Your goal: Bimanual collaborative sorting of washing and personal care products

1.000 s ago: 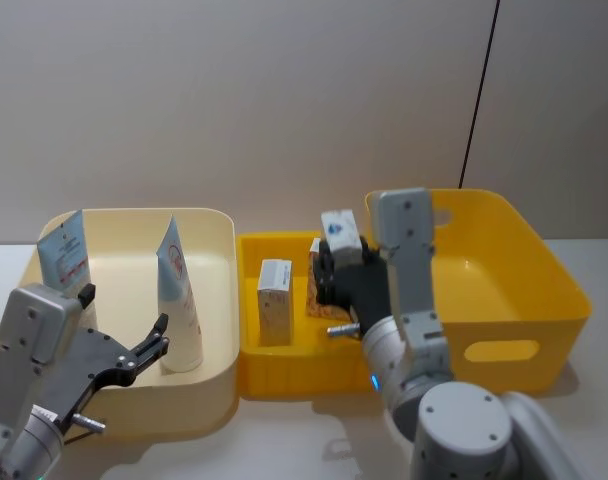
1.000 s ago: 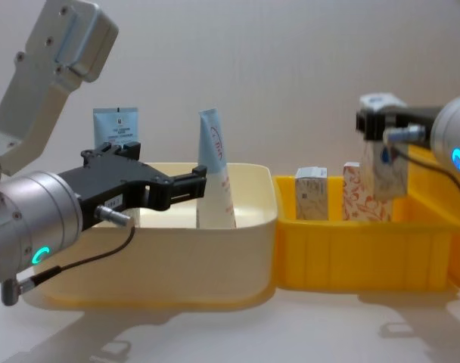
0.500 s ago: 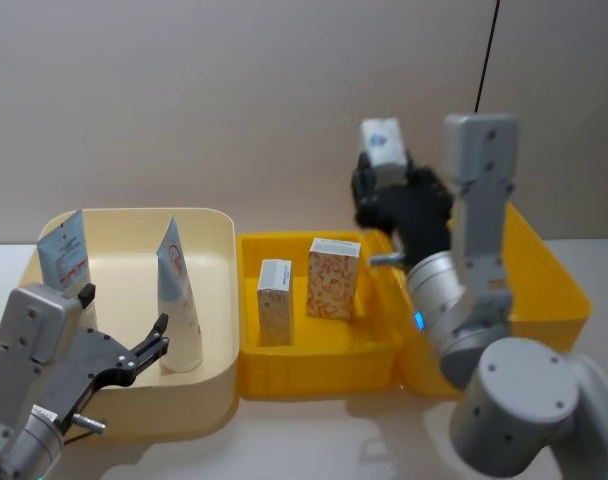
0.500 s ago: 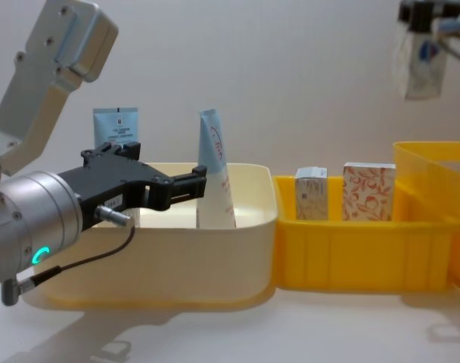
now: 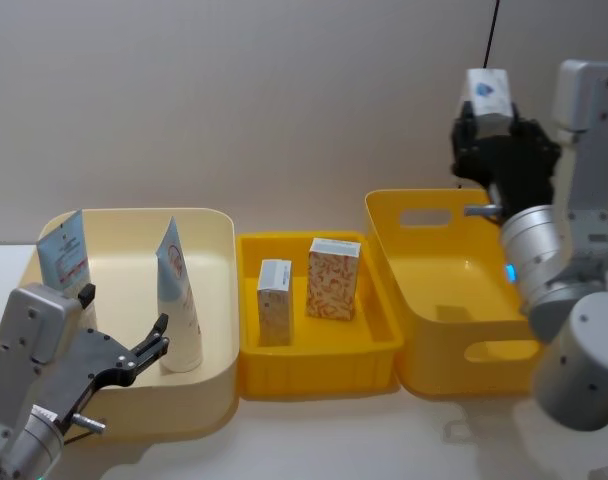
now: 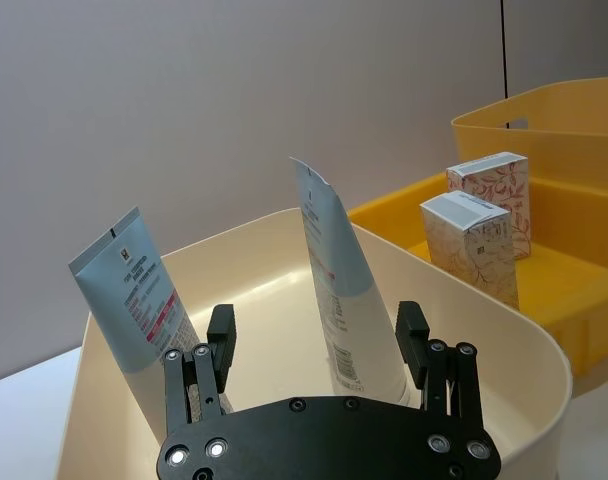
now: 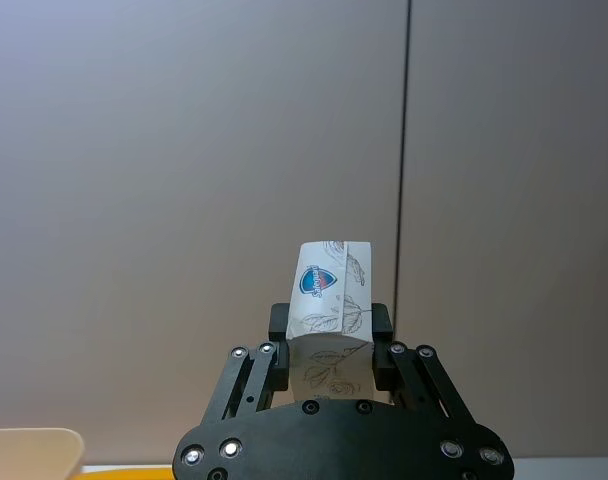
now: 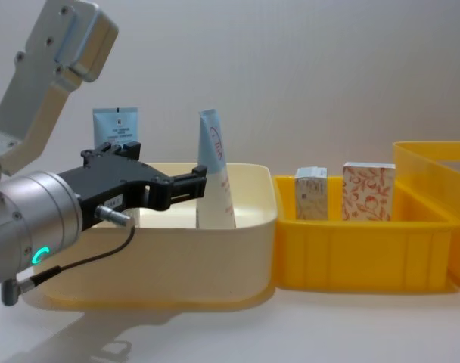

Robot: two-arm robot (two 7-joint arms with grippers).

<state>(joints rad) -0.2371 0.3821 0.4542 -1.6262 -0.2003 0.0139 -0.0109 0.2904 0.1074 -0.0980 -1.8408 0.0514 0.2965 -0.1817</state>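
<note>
- Right gripper (image 5: 487,125), raised high, jaws closed on a white carton (image 5: 486,93).
- Left gripper (image 6: 316,325) wide open, empty, near a tube (image 6: 334,270) in the tub (image 5: 134,213).

The scene was lit brightly and evenly from above. Soft, faint shadows were cast on the white table (image 8: 306,333) just beneath the cream bin (image 8: 177,257), the yellow tray (image 8: 358,261) and the left gripper (image 8: 203,180). A darker shadow was thrown across the floor of the large yellow bin (image 5: 429,370).
</note>
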